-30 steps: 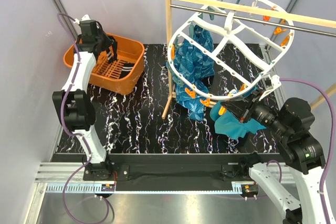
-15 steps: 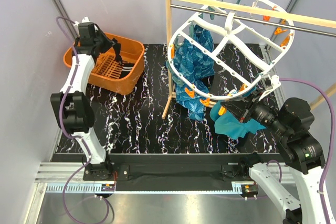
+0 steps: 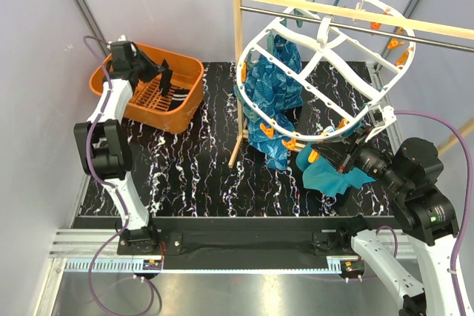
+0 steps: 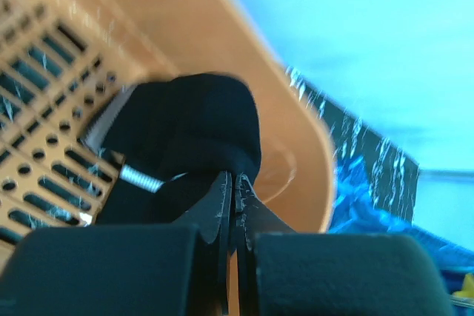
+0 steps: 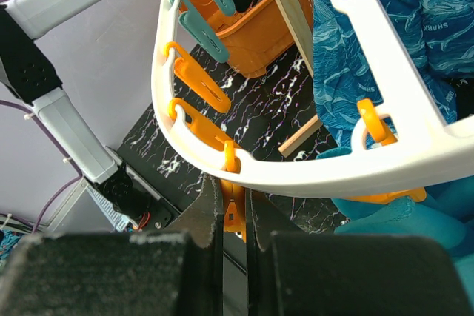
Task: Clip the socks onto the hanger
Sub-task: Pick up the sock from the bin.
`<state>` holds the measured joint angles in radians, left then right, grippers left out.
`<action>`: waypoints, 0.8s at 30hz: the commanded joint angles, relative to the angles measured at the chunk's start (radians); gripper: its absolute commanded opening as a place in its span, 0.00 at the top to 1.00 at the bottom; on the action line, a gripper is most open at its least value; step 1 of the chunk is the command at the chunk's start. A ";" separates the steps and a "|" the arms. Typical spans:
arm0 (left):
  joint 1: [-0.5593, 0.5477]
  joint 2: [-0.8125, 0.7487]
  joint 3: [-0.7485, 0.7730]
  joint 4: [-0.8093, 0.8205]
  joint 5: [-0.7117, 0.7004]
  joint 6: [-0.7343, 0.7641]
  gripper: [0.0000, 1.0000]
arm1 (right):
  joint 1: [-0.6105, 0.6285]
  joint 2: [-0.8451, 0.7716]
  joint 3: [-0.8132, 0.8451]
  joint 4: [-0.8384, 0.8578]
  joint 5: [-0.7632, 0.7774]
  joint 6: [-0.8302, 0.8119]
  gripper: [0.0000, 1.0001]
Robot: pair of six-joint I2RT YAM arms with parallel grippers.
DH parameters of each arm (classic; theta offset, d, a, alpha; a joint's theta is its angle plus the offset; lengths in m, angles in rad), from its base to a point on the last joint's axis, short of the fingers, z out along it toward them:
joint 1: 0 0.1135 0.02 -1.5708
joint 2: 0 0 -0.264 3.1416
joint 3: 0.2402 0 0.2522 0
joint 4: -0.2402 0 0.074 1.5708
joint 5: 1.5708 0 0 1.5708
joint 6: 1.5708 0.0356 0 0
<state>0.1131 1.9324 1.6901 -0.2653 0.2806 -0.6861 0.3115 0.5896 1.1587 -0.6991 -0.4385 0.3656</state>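
Hovering above black marbled table (image 3: 207, 160), left tool (image 4: 231, 181) grips sock (image 4: 194, 118), right tool (image 5: 234, 192) grips clip (image 5: 232, 217).

Bright even light, left wrist view blurred

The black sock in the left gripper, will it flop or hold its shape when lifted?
Probably floppy: the sock bunches in soft folds at the left gripper. Likely light, being small thin fabric. It may drag on the slotted basket.

Basket (image 4: 296, 131) wall curves close ahead of the left gripper (image 4: 233, 183), with open air above. Hanger (image 5: 296, 175) rim crosses just ahead of the right gripper (image 5: 233, 192).
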 commanded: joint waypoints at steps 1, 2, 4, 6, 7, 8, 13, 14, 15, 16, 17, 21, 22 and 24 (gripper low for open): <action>-0.009 0.025 -0.046 0.063 0.098 -0.003 1.00 | -0.002 0.015 -0.007 0.013 -0.014 0.016 1.00; -0.015 0.031 -0.046 0.043 0.106 0.005 1.00 | -0.002 0.018 -0.008 0.015 -0.014 0.016 1.00; -0.033 0.052 -0.049 0.029 0.111 0.026 1.00 | -0.002 0.022 -0.011 0.018 -0.017 0.016 1.00; -0.050 0.062 -0.055 0.023 0.117 0.040 0.99 | 0.000 0.024 -0.013 0.023 -0.020 0.019 1.00; -0.056 0.066 -0.053 0.018 0.114 0.045 0.95 | 0.000 0.021 -0.013 0.023 -0.019 0.021 1.00; -0.058 0.069 -0.050 0.009 0.103 0.049 0.90 | -0.002 0.022 -0.013 0.023 -0.019 0.021 1.00; -0.059 0.071 -0.014 -0.025 0.034 0.068 0.51 | -0.002 0.022 -0.011 0.018 -0.016 0.019 1.00; -0.059 0.074 0.000 -0.044 0.000 0.075 0.41 | -0.002 0.022 -0.010 0.018 -0.016 0.019 1.00; -0.059 0.077 0.016 -0.057 -0.023 0.079 0.37 | -0.002 0.026 -0.008 0.019 -0.016 0.019 1.00; -0.061 0.079 0.048 -0.066 -0.046 0.091 0.36 | -0.002 0.027 -0.008 0.020 -0.017 0.019 1.00; -0.061 0.083 0.063 -0.086 -0.101 0.098 0.36 | -0.002 0.029 -0.007 0.020 -0.019 0.019 1.00; -0.061 0.128 0.161 -0.167 -0.271 0.096 0.31 | -0.002 0.033 -0.010 0.024 -0.017 0.018 1.00; -0.059 0.151 0.193 -0.199 -0.311 0.082 0.31 | -0.002 0.032 -0.011 0.024 -0.017 0.019 1.00; -0.058 0.213 0.290 -0.279 -0.389 0.063 0.30 | -0.002 0.033 -0.016 0.027 -0.016 0.021 1.00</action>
<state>0.0479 2.0758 1.8637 -0.4526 0.0700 -0.6121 0.3115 0.6048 1.1549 -0.6914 -0.4397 0.3721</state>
